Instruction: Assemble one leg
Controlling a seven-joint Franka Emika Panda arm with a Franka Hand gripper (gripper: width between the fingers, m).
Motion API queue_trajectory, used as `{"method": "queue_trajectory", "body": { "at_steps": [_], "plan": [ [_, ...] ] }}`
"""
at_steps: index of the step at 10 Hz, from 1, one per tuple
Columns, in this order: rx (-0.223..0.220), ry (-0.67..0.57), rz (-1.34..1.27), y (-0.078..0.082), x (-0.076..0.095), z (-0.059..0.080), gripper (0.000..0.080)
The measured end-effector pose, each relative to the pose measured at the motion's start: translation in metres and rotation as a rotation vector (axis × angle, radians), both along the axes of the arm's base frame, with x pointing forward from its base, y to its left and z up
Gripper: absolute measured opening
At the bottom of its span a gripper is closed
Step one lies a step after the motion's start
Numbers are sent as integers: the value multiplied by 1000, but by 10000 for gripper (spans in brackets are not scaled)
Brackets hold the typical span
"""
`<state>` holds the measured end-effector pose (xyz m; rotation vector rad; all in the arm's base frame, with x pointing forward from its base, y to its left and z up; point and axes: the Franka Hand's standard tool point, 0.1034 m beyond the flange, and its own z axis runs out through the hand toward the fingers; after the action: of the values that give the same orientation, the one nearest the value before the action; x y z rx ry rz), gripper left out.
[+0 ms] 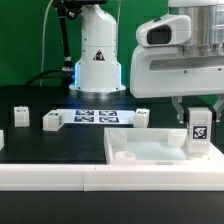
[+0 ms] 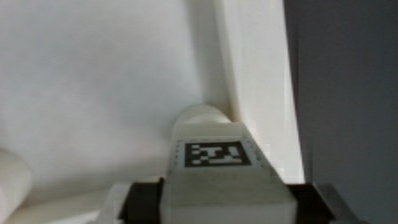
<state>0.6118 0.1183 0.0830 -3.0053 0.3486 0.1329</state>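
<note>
My gripper (image 1: 199, 120) is shut on a leg (image 1: 199, 137), a small white block with a black-and-white tag facing the camera. It holds the leg upright over the right end of the large flat white panel (image 1: 140, 150). In the wrist view the leg (image 2: 217, 150) sits between the two dark fingers (image 2: 139, 200) of the gripper (image 2: 221, 203), with its far end touching or just above the panel (image 2: 107, 80) near that panel's edge. I cannot tell whether it is seated in a socket.
Three more loose legs lie on the black table, at the exterior view's left (image 1: 20, 116), left of middle (image 1: 52, 120) and behind the panel (image 1: 143, 117). The marker board (image 1: 98, 115) lies in front of the robot base (image 1: 97, 60).
</note>
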Motion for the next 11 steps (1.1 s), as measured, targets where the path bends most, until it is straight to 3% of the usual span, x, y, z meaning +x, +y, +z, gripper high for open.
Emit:
{"method": "queue_trajectory", "body": {
  "at_steps": [6, 11],
  "plan": [
    [-56, 64, -516, 10, -3, -2, 296],
    [-55, 86, -591, 9, -2, 0, 296]
  ]
}}
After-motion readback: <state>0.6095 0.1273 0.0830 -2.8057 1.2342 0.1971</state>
